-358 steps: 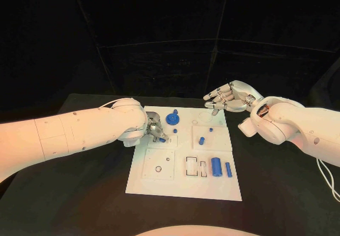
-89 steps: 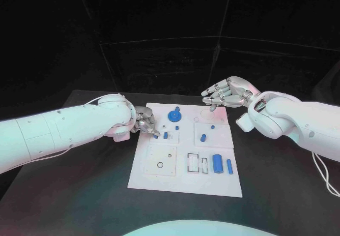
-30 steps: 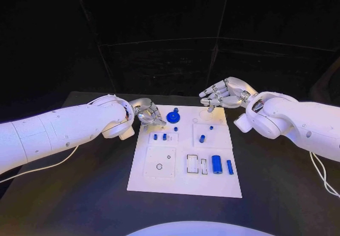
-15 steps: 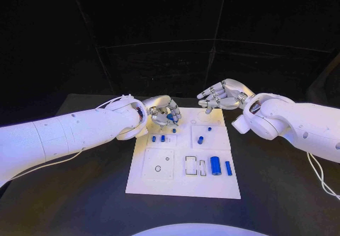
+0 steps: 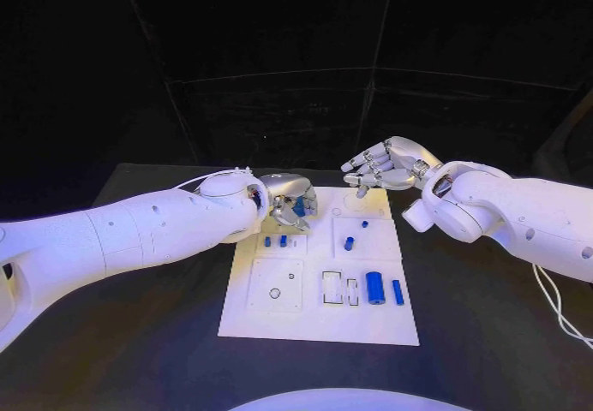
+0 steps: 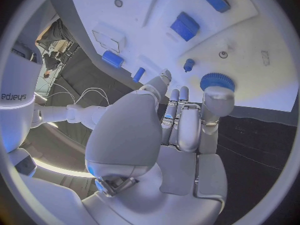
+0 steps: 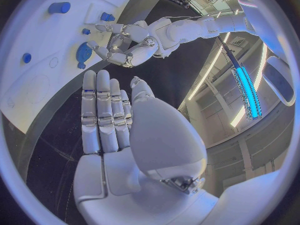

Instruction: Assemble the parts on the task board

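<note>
While hands hover, perhaps seven parts (image 5: pixel 374 287) show.

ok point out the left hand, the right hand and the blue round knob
left hand (image 5: pixel 290 205), head view, middle of the hand
right hand (image 5: pixel 386 167), head view, middle of the hand
blue round knob (image 6: pixel 217 81), left wrist view, ridged top

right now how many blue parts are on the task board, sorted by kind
blue round knob: 1
small blue pegs: 4
thick blue cylinder: 1
thin blue rod: 1
total: 7
</note>
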Tool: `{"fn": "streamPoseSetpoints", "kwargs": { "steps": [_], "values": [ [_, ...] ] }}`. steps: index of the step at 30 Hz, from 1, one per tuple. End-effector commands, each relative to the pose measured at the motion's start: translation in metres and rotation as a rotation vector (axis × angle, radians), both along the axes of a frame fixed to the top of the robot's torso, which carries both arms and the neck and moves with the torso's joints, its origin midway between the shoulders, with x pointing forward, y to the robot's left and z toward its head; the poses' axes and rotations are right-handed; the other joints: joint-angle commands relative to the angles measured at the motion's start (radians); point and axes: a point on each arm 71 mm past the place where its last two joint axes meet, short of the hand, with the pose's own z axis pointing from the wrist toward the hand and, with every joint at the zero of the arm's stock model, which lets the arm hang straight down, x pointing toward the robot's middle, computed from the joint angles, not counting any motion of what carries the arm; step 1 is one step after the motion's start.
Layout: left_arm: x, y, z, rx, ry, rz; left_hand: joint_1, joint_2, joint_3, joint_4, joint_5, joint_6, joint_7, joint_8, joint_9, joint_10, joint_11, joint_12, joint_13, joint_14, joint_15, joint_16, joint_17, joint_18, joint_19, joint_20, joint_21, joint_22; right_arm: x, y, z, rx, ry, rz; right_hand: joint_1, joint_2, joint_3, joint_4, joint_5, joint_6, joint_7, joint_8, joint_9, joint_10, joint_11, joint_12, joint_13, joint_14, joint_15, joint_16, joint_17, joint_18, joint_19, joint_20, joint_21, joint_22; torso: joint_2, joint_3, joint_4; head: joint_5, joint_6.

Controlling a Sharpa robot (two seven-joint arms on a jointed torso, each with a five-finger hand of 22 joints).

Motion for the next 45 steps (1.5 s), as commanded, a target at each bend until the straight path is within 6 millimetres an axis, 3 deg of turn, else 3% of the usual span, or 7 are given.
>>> {"fn": "streamPoseSetpoints", "kwargs": {
  "steps": [1, 18, 45],
  "values": [
    [0.002, 0.0, -0.004, 0.096, -0.023, -0.005, -0.004, 0.011, -0.006, -0.003, 0.0, 0.011, -0.001, -0.006, -0.003, 0.012, 0.0, -0.006, -0.005, 0.017, -0.002, 0.001, -0.004, -0.011, 0.011, 0.0, 0.009, 0.01, 0.0, 0.002, 0.002, 0.004, -0.006, 0.01, 0.004, 0.001, 0.004, 0.0, 0.0, -0.008, 0.001, 0.005, 0.0, -0.007, 0.003, 0.006, 0.001, -0.007, -0.003, -0.005, 0.001, 0.001, -0.01, 0.001, -0.006, -0.002, 0.0, -0.0002, -0.0004, 0.0, 0.0],
    [0.009, -0.002, -0.016, 0.156, 0.0, 0.007, 0.018, 0.038, 0.049, -0.024, 0.0, 0.068, -0.008, -0.023, -0.015, 0.074, -0.006, -0.038, -0.048, 0.025, -0.008, 0.009, -0.013, -0.018, 0.022, -0.005, 0.053, 0.058, 0.0, 0.003, 0.002, 0.006, -0.007, 0.013, 0.006, 0.002, 0.005, -0.001, 0.001, -0.009, 0.001, 0.006, 0.0, -0.007, 0.003, 0.006, 0.002, -0.008, -0.003, -0.005, 0.001, 0.001, -0.01, 0.001, -0.007, -0.002, -0.001, -0.0001, -0.0002, -0.001, -0.003],
    [0.009, -0.007, -0.023, 0.197, 0.045, 0.008, 0.0, 0.039, 0.108, -0.033, 0.0, 0.104, -0.013, -0.047, -0.026, 0.129, -0.013, -0.078, -0.081, 0.025, -0.013, 0.011, -0.029, -0.022, 0.026, -0.01, 0.08, 0.092, 0.0, 0.005, 0.002, 0.007, -0.007, 0.018, 0.006, 0.002, 0.005, -0.001, 0.001, -0.009, 0.001, 0.006, 0.0, -0.007, 0.003, 0.006, 0.002, -0.008, -0.003, -0.005, 0.001, 0.001, -0.01, 0.001, -0.007, -0.002, -0.001, -0.0004, 0.001, -0.006, -0.006]
  ]
}}
